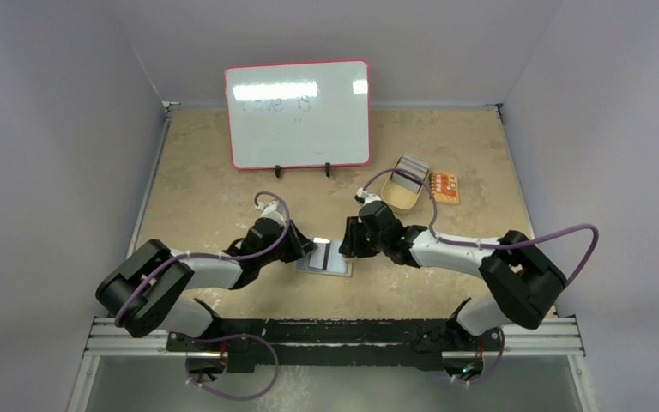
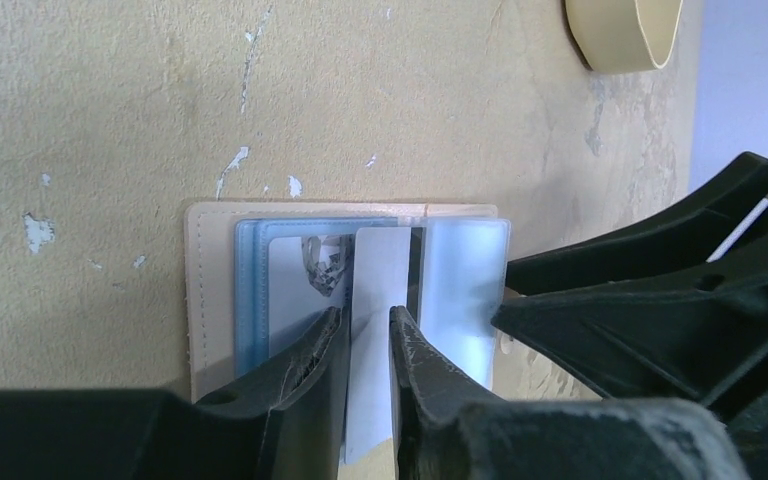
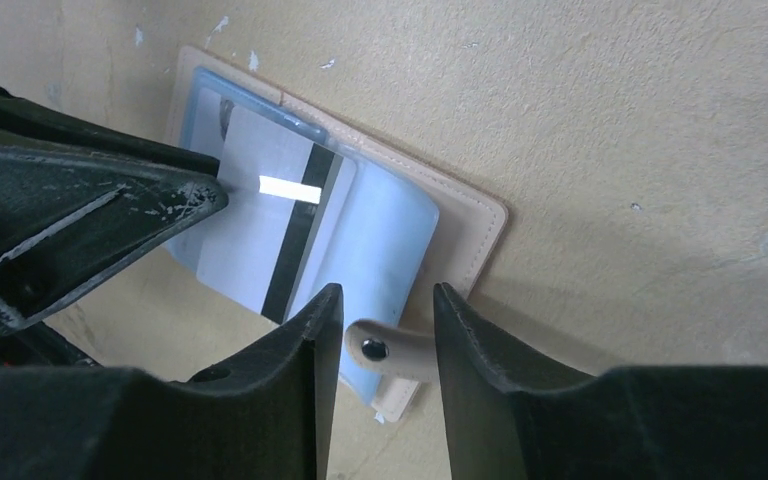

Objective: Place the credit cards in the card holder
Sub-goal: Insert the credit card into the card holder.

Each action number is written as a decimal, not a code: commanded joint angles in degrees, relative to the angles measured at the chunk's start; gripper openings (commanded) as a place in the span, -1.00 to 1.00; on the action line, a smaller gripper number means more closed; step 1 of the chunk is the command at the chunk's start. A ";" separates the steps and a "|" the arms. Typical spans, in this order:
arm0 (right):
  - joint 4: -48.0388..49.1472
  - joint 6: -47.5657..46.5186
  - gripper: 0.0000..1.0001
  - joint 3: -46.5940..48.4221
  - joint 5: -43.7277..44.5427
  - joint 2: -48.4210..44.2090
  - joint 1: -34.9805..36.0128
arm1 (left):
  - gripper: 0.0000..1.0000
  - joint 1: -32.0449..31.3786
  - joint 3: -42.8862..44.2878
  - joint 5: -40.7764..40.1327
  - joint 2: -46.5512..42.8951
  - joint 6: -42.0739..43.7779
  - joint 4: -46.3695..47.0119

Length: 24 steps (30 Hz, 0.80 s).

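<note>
The tan card holder (image 1: 335,268) lies open on the table between both arms, its clear bluish sleeves (image 2: 260,290) facing up. My left gripper (image 2: 368,325) is shut on a white credit card (image 2: 378,270) with a black stripe (image 3: 295,240), and the card's far end lies over the sleeves. My right gripper (image 3: 385,310) is open, low over the holder's near corner, with the snap-button tab (image 3: 390,350) between its fingers. In the top view the left gripper (image 1: 309,249) and the right gripper (image 1: 347,245) face each other across the holder. Several more cards (image 1: 412,167) stand in the tan oval dish (image 1: 395,202).
A red-framed whiteboard (image 1: 299,112) stands at the back. A small orange item (image 1: 446,187) lies right of the dish. The dish's rim shows in the left wrist view (image 2: 620,40). The right gripper's fingers (image 2: 660,300) crowd close to the left gripper over the holder.
</note>
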 commanded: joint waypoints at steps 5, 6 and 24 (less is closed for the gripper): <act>-3.44 2.14 -0.03 -0.38 2.68 -4.46 0.26 | -0.58 -0.46 2.31 0.86 0.36 0.21 -1.41; -3.67 2.41 -0.02 -0.67 2.71 -4.73 0.29 | -0.58 -0.58 2.50 1.14 0.67 0.22 -1.40; 4.04 4.76 0.05 -6.00 -1.83 -2.95 0.25 | -0.63 -4.39 5.75 -2.19 3.24 -0.03 -4.66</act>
